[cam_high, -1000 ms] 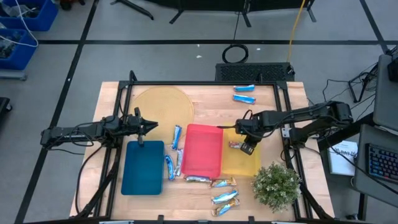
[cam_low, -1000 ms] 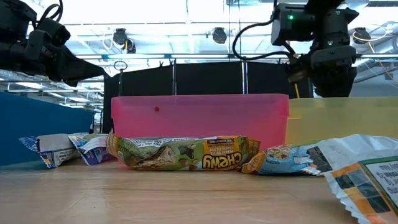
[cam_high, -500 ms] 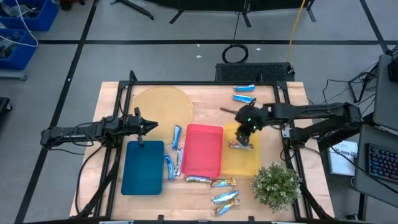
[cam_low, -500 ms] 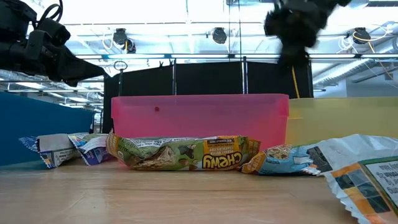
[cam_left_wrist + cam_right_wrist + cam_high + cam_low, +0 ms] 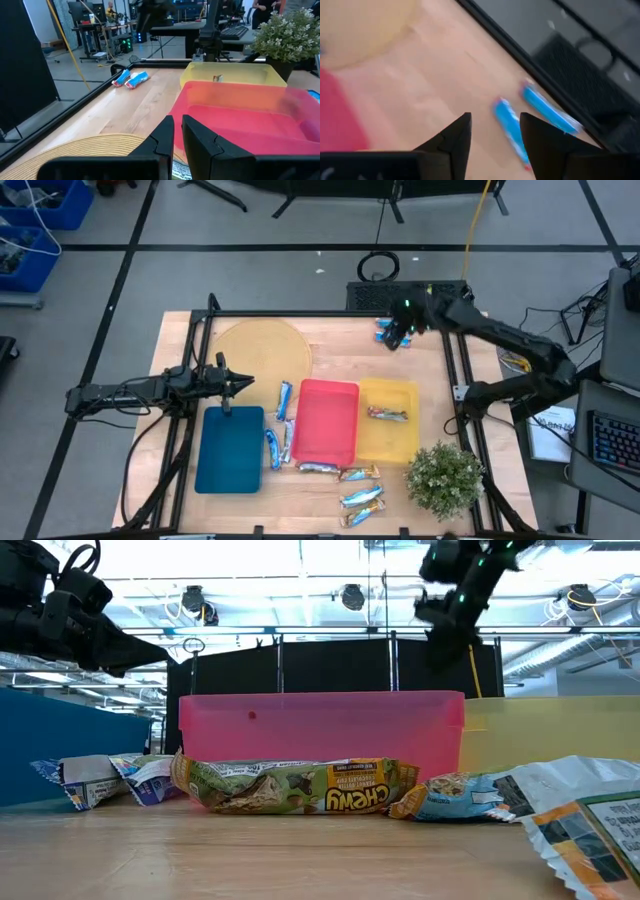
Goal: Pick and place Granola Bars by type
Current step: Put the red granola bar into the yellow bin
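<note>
High view shows the left hand, fingers nearly together and empty, waiting beside the blue tray. Right hand, fingers spread and empty, hovers over two blue granola bars lying side by side just beyond its fingertips; I judge it could pinch both or nudge one off the bench.

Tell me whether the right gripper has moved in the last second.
Yes. The right gripper has left the yellow tray and gone to the table's far edge, above two blue bars.
</note>
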`<move>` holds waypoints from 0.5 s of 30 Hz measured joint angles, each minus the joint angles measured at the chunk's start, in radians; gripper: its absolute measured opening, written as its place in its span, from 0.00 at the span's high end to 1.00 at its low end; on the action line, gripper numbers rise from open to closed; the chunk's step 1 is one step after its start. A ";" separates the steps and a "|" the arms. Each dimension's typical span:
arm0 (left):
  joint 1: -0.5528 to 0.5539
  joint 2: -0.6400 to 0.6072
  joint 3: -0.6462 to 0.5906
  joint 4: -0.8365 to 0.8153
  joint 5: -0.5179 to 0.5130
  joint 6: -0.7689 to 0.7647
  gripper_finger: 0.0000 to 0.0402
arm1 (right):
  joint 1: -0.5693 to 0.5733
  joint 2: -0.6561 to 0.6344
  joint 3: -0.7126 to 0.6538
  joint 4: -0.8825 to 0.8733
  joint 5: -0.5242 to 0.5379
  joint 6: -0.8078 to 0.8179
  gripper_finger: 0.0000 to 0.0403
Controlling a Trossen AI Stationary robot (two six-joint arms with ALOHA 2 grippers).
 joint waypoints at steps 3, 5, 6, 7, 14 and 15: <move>0.000 0.000 0.000 -0.001 0.000 0.000 0.88 | -0.088 0.086 0.049 -0.038 -0.029 -0.032 0.54; 0.000 0.000 0.000 -0.001 0.000 0.002 0.88 | -0.117 0.140 0.070 -0.050 -0.052 -0.060 0.52; 0.000 0.000 0.000 0.000 0.000 0.003 0.88 | -0.125 0.168 0.080 -0.053 -0.053 -0.069 0.50; 0.000 0.000 0.000 0.000 0.000 0.003 0.88 | -0.130 0.198 0.090 -0.072 -0.053 -0.074 0.49; 0.000 0.000 0.000 0.000 0.000 0.003 0.88 | -0.123 0.398 0.125 -0.254 0.000 -0.101 0.44; 0.000 0.000 0.000 0.000 0.000 0.003 0.88 | -0.119 0.415 0.125 -0.263 0.026 -0.104 0.44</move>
